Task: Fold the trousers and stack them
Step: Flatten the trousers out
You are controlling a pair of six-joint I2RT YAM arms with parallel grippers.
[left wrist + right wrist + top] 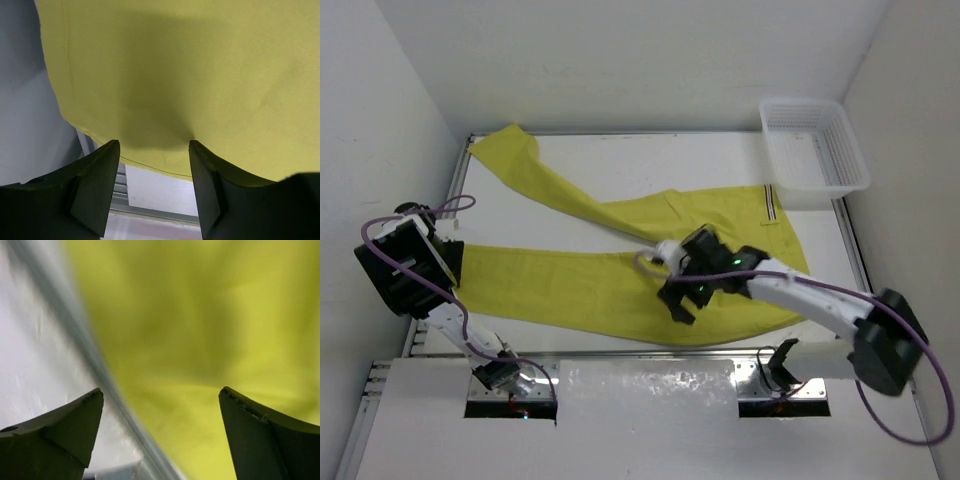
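The mustard yellow-green trousers (620, 270) lie spread flat on the white table, waistband with striped trim at the right (772, 205). One leg runs to the far left corner, the other to the near left. My left gripper (455, 262) is open at the hem of the near leg (165, 100), its fingers (97, 185) apart just before the cloth edge. My right gripper (677, 300) is open above the trousers' near edge (210, 365), holding nothing.
A white mesh basket (813, 150) stands at the far right corner. White walls close in left, right and behind. The table's metal front rail (95, 370) runs just below the cloth edge.
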